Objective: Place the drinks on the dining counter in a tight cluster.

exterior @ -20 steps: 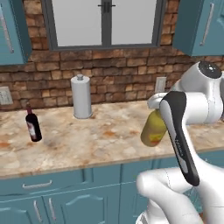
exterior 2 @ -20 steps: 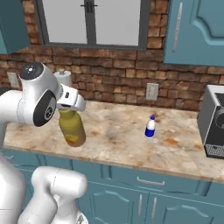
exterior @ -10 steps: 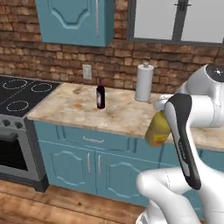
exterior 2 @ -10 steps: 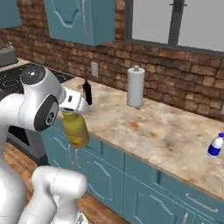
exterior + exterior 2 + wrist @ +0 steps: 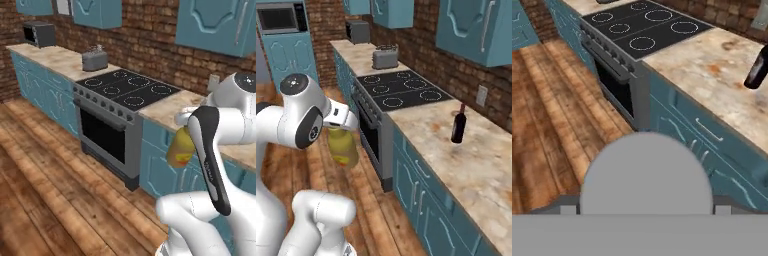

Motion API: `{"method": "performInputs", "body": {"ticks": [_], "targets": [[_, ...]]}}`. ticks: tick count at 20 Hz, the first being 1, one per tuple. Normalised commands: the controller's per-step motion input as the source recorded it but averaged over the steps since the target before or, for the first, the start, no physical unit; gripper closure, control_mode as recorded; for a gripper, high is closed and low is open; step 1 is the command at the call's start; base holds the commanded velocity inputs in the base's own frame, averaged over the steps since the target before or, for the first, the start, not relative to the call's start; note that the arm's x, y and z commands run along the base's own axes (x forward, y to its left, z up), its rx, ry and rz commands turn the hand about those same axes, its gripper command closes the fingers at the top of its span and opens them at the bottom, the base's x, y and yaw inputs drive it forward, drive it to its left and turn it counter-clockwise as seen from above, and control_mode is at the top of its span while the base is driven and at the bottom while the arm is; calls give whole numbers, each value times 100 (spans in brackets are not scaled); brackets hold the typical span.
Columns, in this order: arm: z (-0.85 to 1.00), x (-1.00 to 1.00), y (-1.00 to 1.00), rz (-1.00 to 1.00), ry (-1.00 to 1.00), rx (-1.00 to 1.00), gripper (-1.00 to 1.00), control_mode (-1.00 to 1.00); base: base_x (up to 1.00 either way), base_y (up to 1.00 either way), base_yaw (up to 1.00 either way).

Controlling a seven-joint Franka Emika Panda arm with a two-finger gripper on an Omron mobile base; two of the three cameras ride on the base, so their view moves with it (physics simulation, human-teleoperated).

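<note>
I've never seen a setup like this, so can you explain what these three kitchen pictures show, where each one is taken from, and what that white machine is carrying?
It is a rendered kitchen with a white robot arm on a driving base. Two pictures come from cameras on the base, behind the arm to its left and right; the third looks along the hand. The end effector holds a fat olive-yellow bottle by its neck, and the bottle's grey cap fills the bottom of the hand picture. Ahead are a black stove, a toaster and a marbled wall counter with a dark wine bottle standing on it.
</note>
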Motion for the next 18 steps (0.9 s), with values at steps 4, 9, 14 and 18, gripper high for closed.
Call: {"method": "performInputs", "body": {"ticks": [4,9,14,18], "targets": [[0,0,0,0,0,0,100,100,0,37,67],[0,0,0,0,0,0,100,100,0,22,70],[0,0,0,0,0,0,100,100,0,22,70],[0,0,0,0,0,0,100,100,-1,25,66]]}}
